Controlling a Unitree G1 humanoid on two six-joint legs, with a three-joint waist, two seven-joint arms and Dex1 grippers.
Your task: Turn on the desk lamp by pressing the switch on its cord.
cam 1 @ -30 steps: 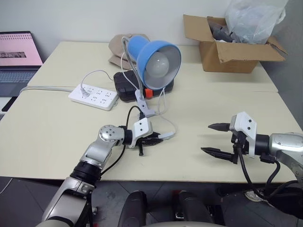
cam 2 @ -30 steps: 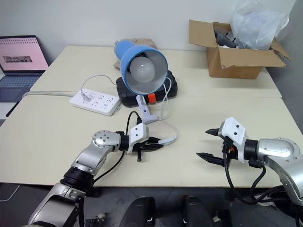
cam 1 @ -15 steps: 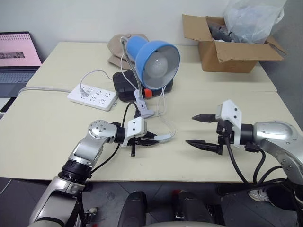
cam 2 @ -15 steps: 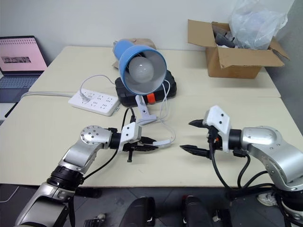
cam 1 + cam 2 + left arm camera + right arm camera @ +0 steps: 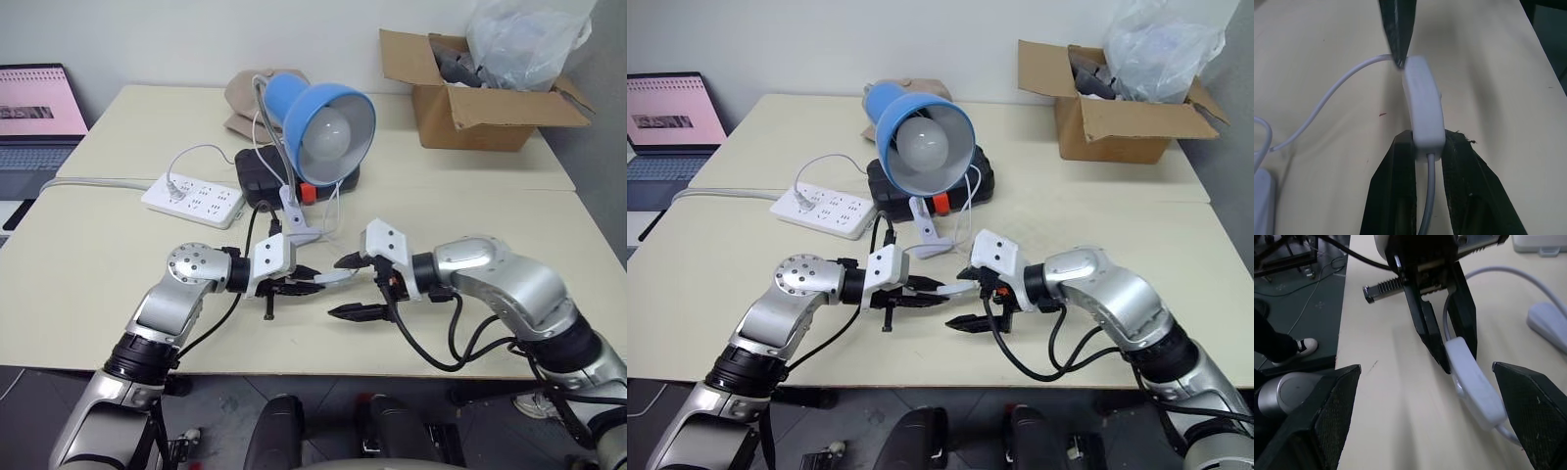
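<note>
Your switch is a small, smooth white oblong of hard plastic with rounded ends, and it sits clamped by its near end between the left fingers, which are closed tight on it and hold it just clear of the worktop. The thin, limp white cord runs out of its far end in a loose curve and out of its near end back between those fingers.

You are at the pressing step: the switch is presented and the press is not yet made. The right gripper stands with its black pointed fingers spread wide, one tip touching or just short of the switch's far end, the other well apart on the opposite side. Which face carries the rocker is hard to tell from these views, so judge that before you commit.

The next move likely calls for both right fingers to close on the switch and squeeze it between them, without the slick casing slipping out.

Beyond the fingers, the desk lamp shows a glossy blue dome, a round white bulb that looks unlit, and a ribbed silver neck.
</note>
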